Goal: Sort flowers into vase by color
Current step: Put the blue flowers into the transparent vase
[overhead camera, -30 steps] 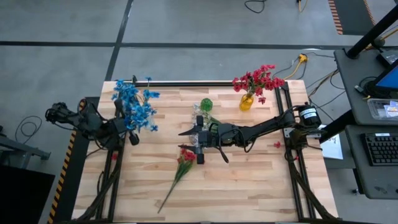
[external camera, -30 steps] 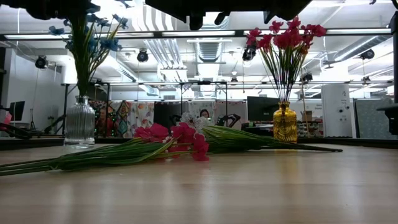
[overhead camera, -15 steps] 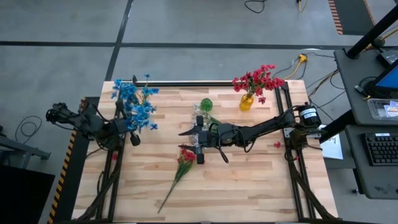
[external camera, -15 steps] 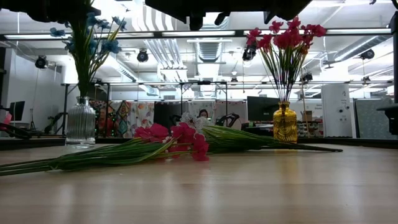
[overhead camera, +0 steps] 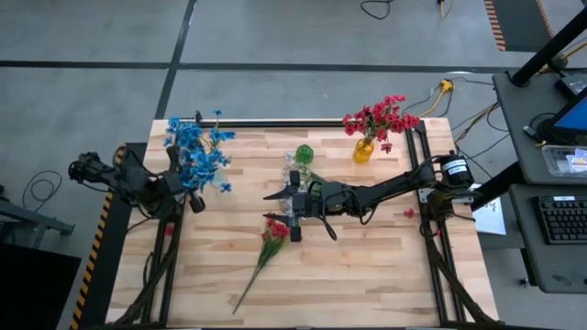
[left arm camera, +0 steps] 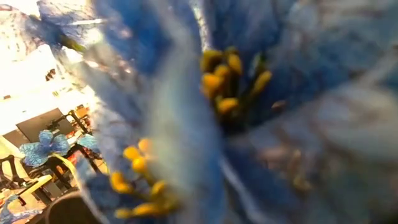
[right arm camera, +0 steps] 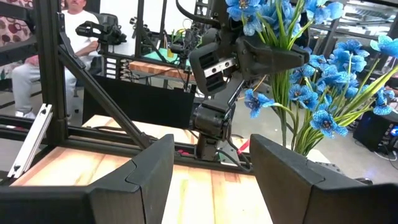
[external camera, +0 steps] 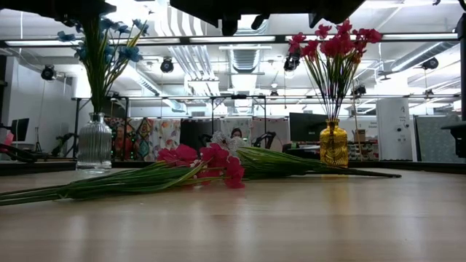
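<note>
The right gripper hovered open mid-bench above the red flowers. The left gripper sat beside the blue flowers near the bench's left edge; its grip couldn't be told.

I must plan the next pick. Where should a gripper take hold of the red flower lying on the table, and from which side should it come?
Probably grip the red flower on its thin green stem just below the blossoms, coming from straight above with fingers across the stem. It lies flat and diagonal, blossoms toward the open right gripper.

blue flowers; red flowers; yellow vase
</note>
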